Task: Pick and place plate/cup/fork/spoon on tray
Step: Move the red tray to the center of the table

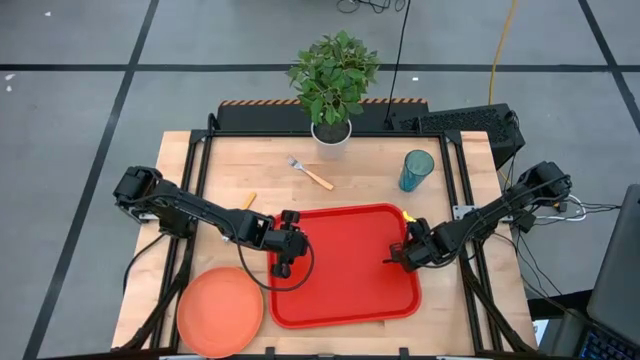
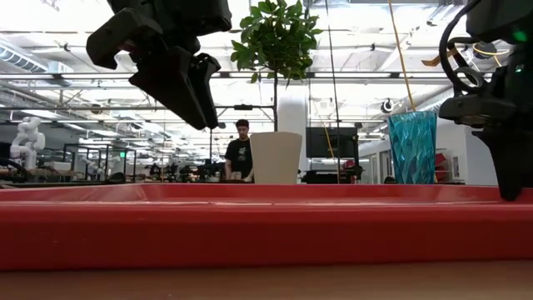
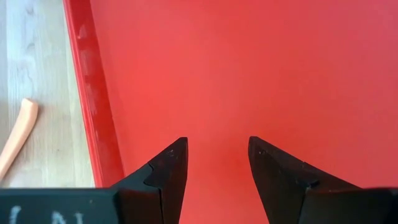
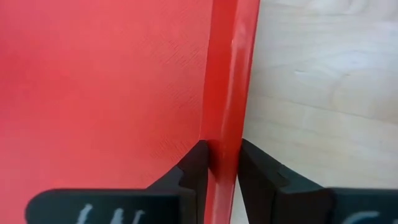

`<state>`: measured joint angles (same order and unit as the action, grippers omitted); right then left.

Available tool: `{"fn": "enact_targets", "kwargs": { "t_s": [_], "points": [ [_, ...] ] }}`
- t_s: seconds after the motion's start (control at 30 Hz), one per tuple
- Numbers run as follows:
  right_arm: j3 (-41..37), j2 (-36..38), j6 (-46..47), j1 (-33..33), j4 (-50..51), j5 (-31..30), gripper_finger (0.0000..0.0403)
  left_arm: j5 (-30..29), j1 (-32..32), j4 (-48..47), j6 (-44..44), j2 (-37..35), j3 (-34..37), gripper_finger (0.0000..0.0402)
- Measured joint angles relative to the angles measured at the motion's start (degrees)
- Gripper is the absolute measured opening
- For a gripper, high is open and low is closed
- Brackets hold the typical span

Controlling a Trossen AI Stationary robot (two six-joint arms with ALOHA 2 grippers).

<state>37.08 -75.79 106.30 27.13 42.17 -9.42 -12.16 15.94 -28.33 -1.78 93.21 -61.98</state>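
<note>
The red tray (image 1: 340,270) lies on the wooden table's near middle. My right gripper (image 4: 224,168) stands at the tray's right rim, shut on it. My left gripper (image 3: 217,162) hangs open above the tray's left part (image 1: 283,262), touching nothing. The orange plate (image 1: 220,310) lies flat at the near left corner. Upright at the far right stands the teal cup (image 1: 416,170). The fork (image 1: 312,175) lies in front of the plant pot. Of the spoon only an orange handle (image 1: 248,201) shows beside my left arm, flat on the wood (image 3: 18,134). My right gripper pinches the tray's right rim (image 4: 225,143), one finger (image 4: 196,165) inside the tray and the other outside on the table side. The fingers come from above, pointing steeply down, and stand across the rim. The tray lies flat on the table.
A white pot with a green plant (image 1: 332,125) stands at the table's far edge, middle. Bare wood lies to the right of the tray (image 4: 323,93) and between the tray and the fork. In the low view a person (image 2: 241,150) stands far back in the room.
</note>
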Motion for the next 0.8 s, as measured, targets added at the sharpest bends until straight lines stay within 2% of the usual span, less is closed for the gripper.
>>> {"fn": "enact_targets", "kwargs": {
  "t_s": [0.33, 0.63, 0.8],
  "points": [
    [-0.7, 0.1, 2.9, 0.0, 0.4, -1.2, 0.0059, 0.0, 0.0, -0.1, 0.7, 0.0, 0.0, 0.0172],
    [-6.1, 0.1, 5.5, 0.0, -8.1, -2.2, 0.0058, 0.1, 0.7, -0.4, 0.8, 0.0, 0.0, 0.0172],
    [-6.4, 0.5, 6.4, -0.1, -8.7, -2.2, 0.0058, 0.0, 0.4, -0.4, -0.4, 0.0, 0.0, 0.0172]
  ]
}}
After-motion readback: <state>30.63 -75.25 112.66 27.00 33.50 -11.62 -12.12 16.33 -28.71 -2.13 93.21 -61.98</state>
